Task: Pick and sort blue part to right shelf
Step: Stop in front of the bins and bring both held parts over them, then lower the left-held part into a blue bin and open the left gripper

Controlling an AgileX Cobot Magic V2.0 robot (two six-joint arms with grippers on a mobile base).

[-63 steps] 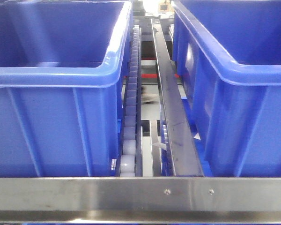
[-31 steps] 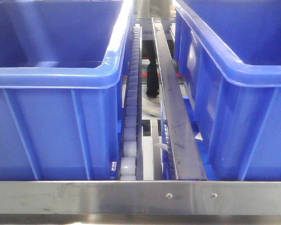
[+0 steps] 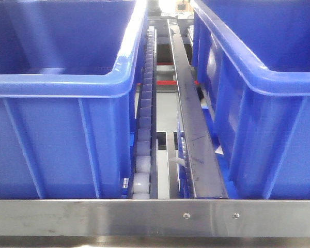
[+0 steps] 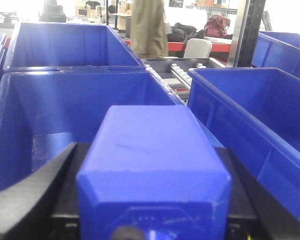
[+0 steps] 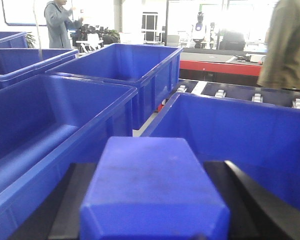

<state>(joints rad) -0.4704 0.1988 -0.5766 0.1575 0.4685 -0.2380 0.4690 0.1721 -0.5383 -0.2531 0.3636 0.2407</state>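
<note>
Clearly the blue part [image 4: 152, 165] sits clamped between the black fingers of the left gripper [image 4: 149, 152], above an open blue bin [image 4: 45, 115] on the left. The right gripper [image 5: 152, 172] is likewise closed on a second blue block [image 5: 152, 190] over another bin [image 5: 250, 125]. A roller track [image 3: 144, 103] runs between the bins.

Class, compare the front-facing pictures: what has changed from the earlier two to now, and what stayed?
The view shifted slightly at first, then held. The dark figure seen beyond the roller track has gone. The left bin, right bin and front rail are otherwise as before.
</note>
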